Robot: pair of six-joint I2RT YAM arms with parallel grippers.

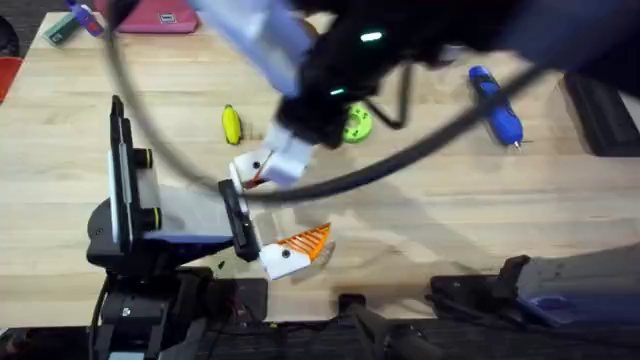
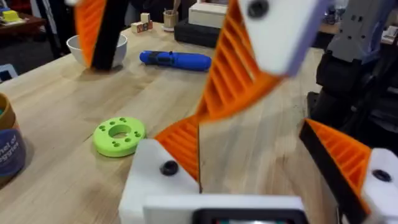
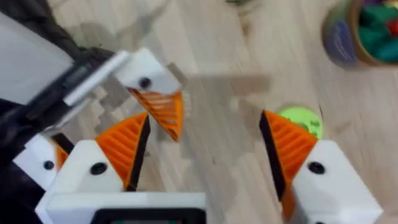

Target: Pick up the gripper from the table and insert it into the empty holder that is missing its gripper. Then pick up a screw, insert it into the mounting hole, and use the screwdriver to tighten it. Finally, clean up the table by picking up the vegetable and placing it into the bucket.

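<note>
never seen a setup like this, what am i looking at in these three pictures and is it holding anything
Two robot arms work at a wooden table. One picture looks down from above. The other two come from a camera on each arm's wrist, so the white fingers with orange pads at the bottom are that arm's own. The left gripper and the right gripper are both open and hold nothing. On the table lie a yellow vegetable, a green disc and a blue screwdriver. A white bowl and a brown bucket stand farther off.
</note>
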